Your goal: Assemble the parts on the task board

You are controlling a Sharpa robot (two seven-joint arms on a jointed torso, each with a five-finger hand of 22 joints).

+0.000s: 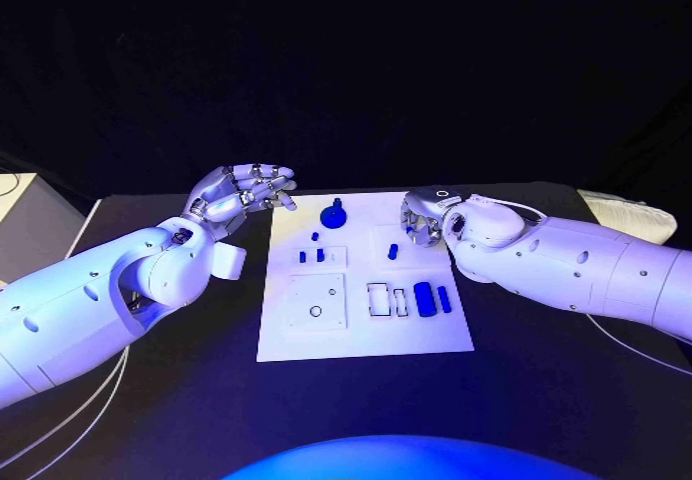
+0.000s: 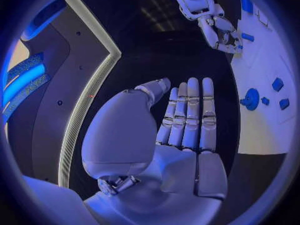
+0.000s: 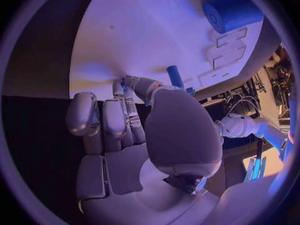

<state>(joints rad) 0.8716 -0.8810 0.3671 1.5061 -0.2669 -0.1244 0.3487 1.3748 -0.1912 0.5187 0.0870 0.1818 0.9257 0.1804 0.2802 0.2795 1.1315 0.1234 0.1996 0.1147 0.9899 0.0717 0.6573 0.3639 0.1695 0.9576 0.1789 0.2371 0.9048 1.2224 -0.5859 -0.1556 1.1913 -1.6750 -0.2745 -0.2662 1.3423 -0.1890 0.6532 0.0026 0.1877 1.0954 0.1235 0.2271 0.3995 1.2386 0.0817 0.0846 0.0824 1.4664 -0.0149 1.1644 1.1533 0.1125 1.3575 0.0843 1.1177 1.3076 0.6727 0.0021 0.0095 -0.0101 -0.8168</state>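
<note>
The white task board (image 1: 361, 335) lies in the middle of the black table. Blue parts sit on it: a round knobbed piece (image 1: 333, 213) at the far edge, a short peg (image 1: 392, 251), a thick cylinder (image 1: 424, 298) and some small pegs (image 1: 312, 256). My left hand (image 1: 238, 195) hovers off the board's far left corner, fingers straight and holding nothing. My right hand (image 1: 426, 218) is over the far right corner with fingers curled and tips meeting on the board (image 3: 137, 30), close to the peg (image 3: 175, 77). Whether they pinch anything is hidden.
Raised white plates with outlined slots (image 1: 387, 298) and a square plate with a hole (image 1: 316, 303) sit on the board. Black table surrounds it. A pale object (image 1: 627, 212) lies at the table's far right, and cables (image 1: 72, 420) hang near the left arm.
</note>
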